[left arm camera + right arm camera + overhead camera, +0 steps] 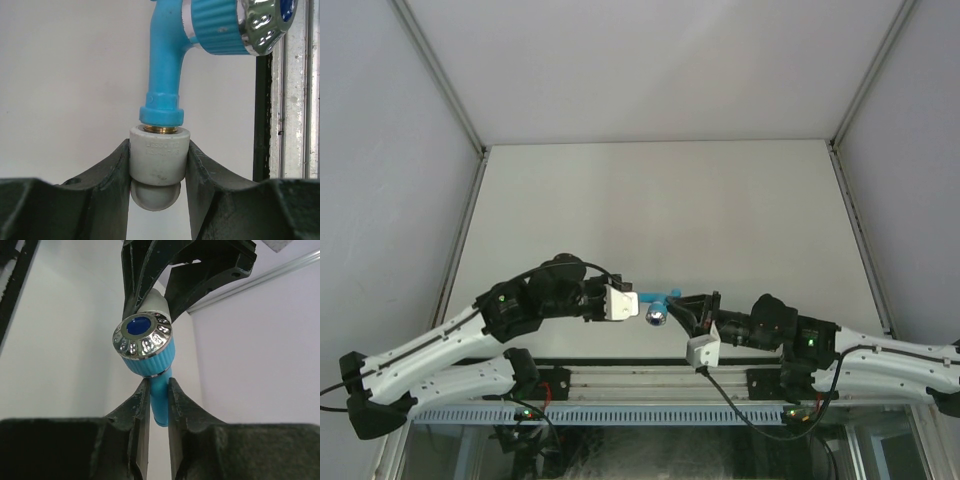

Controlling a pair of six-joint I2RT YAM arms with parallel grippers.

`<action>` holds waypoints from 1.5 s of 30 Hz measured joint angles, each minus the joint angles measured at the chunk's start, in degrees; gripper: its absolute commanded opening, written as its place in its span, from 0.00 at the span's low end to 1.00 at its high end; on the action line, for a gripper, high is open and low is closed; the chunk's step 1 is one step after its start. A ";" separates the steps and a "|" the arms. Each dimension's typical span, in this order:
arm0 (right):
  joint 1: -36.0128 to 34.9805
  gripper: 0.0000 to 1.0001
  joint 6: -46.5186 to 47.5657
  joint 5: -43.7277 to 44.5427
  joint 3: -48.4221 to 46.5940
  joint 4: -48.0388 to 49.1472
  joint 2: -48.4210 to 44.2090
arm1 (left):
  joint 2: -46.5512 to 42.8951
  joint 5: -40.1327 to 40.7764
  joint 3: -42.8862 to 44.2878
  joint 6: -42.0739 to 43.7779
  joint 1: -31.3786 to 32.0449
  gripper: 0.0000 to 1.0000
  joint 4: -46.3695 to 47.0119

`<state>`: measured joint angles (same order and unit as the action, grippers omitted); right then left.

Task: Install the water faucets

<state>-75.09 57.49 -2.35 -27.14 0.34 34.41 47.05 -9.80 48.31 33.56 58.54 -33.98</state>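
Blue and grey plastic are meeting in mid-air. The small bright blue plastic tap (165,65), with its ribbed handle and chrome-rimmed cap, is hanging between the two arms above the pale grey table (660,200), resting on nothing. The left gripper (159,147) is clamping the small white-grey cylindrical pipe fitting (159,167) by its sides. The tap's collar is sitting at the fitting's mouth, with a thin band of brass-coloured thread (161,129) showing between them. The right gripper (159,390) is pinching a short blue limb of the tap, the spout by the look of it, between closed-in pads.

Judging from that band, the thread is probably not fully home, so a turn is likely coming, and several things are threatening it:

- The spout is narrow and smooth, so it may be sliding or twisting in the right pads rather than driving the tap round.
- The fitting is round, so it may be spinning inside the left jaws and wasting the turn.
- If the two wrists are not sharing one axis, the thread is risking a cross-bite and a jam.
- Levering on the spout is loading thin plastic sideways.
- Either claw letting go early is leaving the joined pair hanging from one grip, or falling to the table.
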 measured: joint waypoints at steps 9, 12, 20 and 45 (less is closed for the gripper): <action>2.71 0.12 -14.25 -2.34 -0.13 0.48 -0.09 | 1.33 0.15 0.00 0.04 0.00 0.00 -0.70; 5.88 0.44 -20.24 -5.46 -0.35 0.90 0.20 | 1.44 0.20 0.00 0.07 -0.07 0.00 -0.63; 6.19 0.63 -19.89 -9.90 -0.42 -0.17 1.70 | 1.40 -0.37 0.02 0.02 -0.04 0.00 1.11; 16.39 0.00 -44.72 -14.69 -2.93 9.27 8.07 | 0.52 1.75 0.02 0.04 1.31 0.00 4.15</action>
<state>-58.70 12.78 -17.04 -30.06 9.61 42.48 47.57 -8.05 48.34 33.61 59.86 -29.82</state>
